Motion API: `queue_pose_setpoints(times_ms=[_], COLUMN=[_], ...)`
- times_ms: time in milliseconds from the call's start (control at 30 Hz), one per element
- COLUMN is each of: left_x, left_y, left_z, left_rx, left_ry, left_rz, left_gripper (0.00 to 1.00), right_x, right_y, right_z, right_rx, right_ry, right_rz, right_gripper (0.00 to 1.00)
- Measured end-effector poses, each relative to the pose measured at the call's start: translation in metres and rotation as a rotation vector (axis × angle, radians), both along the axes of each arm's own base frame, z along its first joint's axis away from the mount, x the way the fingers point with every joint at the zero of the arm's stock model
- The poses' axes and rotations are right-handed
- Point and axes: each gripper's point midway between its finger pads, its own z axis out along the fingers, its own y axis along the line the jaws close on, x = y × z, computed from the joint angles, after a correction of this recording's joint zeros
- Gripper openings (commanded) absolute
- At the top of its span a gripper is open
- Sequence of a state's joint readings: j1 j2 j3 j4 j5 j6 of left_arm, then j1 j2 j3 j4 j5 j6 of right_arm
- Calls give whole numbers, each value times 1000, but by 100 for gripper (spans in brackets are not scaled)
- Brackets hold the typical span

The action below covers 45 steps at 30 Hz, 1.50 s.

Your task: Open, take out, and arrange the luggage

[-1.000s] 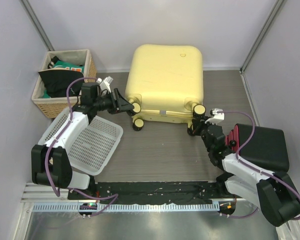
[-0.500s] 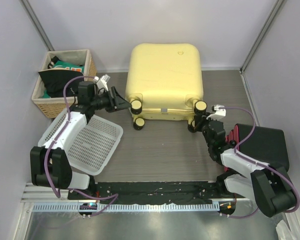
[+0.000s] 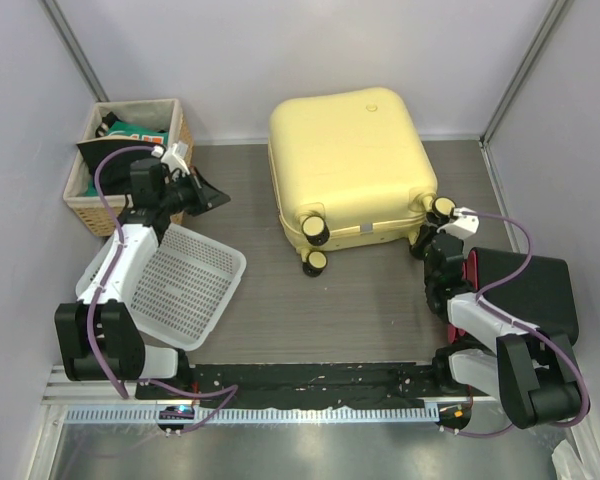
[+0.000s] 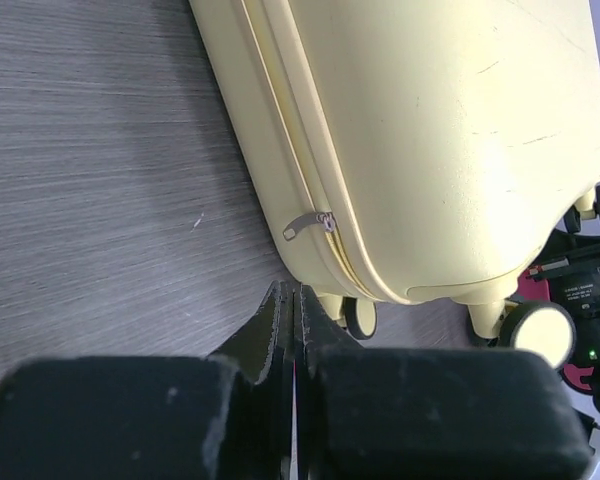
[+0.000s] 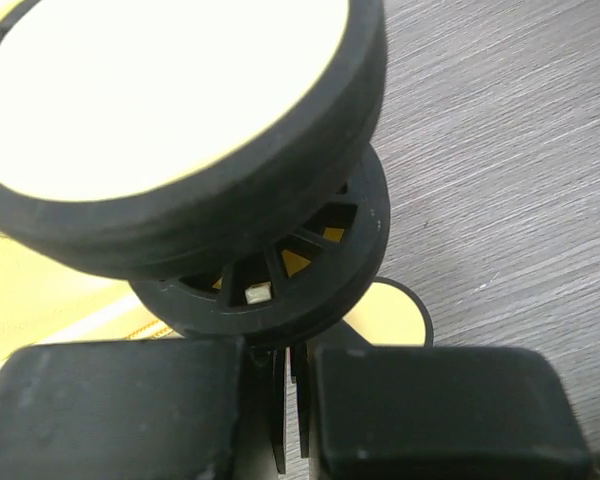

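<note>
The luggage [image 3: 350, 160], a pale-yellow hard-shell suitcase, lies closed and skewed on the table with its caster wheels [image 3: 315, 232] toward me. My left gripper [image 3: 216, 196] is shut on nothing and sits well left of the case, near the basket. In the left wrist view the shut left gripper [image 4: 292, 292] points at the luggage [image 4: 430, 150], with its zipper pull [image 4: 310, 224] just ahead. My right gripper [image 3: 436, 238] is shut, pressed against the case's right caster wheel [image 3: 443, 208]. That wheel [image 5: 180, 120] fills the right wrist view and hides the tips of the right gripper [image 5: 294, 352].
A wicker basket [image 3: 166, 113] with dark and green clothes stands at the back left. A white perforated tray [image 3: 185, 280] lies tilted under the left arm. A black hard case with a red edge [image 3: 525, 290] sits at the right, beside the right arm.
The luggage has slid right and turned, its wheeled end swinging right. My left gripper came off the left wheel, drew back left and shut. The right gripper followed the right wheel.
</note>
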State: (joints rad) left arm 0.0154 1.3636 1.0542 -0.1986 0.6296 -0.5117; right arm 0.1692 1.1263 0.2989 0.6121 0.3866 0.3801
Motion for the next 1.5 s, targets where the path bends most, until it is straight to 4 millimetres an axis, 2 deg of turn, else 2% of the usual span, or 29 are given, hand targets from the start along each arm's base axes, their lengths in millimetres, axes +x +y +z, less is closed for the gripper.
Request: queue_pose_setpoints(times_ms=[33, 67, 133, 167, 267, 333, 467, 600, 700, 867, 1167, 1200, 1300, 1333, 1367, 1400, 1467, 1500], left_x=[0, 0, -2, -4, -18, -36, -73, -87, -90, -91, -85, -84, -82, -81, -80, -81, -80, -79], left_y=[0, 0, -6, -10, -36, -66, -112, -140, -159, -178, -211, -213, -216, -217, -217, -218, -218, -217], left_z=[0, 1, 5, 8, 22, 35, 49, 36, 10, -26, -56, -58, -58, -57, -57, -56, -56, -56], left_rx=[-1, -1, 5, 12, 40, 41, 31, 28, 37, 62, 53, 51, 38, 35, 28, 21, 21, 22], left_ry=[-2, -5, -23, -37, -95, -134, -178, -138, -62, 34, 89, 93, 98, 99, 102, 106, 105, 105], left_rz=[-1, -2, -19, -30, -89, -154, -247, -282, -292, -288, -283, -278, -256, -249, -242, -241, -228, -222], left_gripper=[12, 31, 51, 69, 87, 99, 100, 100, 100, 100, 100, 99, 67, 46, 36, 17, 1, 0], right_x=[0, 0, 0, 0, 1, 1, 1, 1, 1, 1, -1, -1, -2, -2, -2, -2, -2, -2], right_y=[0, 0, 1, 1, 1, 1, 2, 2, 2, 2, 5, 5, 5, 6, 6, 6, 6, 6], right_z=[0, 0, -1, -1, -1, -2, -2, -2, -2, -1, 0, -1, -1, -1, -1, -1, -1, -1], right_rx=[-4, -7, -13, -15, -22, -26, -27, -27, -26, -23, -16, -15, -8, -8, -6, -4, -1, 1], right_ry=[1, 2, 5, 7, 11, 15, 16, 16, 17, 15, 13, 14, 14, 14, 13, 13, 13, 12], right_rz=[3, 6, 12, 14, 20, 22, 25, 26, 27, 32, 45, 46, 47, 48, 47, 47, 46, 47], right_gripper=[1, 1, 1, 1, 1, 1, 1, 1, 1, 1, 1, 1, 1, 1, 1, 1, 1, 1])
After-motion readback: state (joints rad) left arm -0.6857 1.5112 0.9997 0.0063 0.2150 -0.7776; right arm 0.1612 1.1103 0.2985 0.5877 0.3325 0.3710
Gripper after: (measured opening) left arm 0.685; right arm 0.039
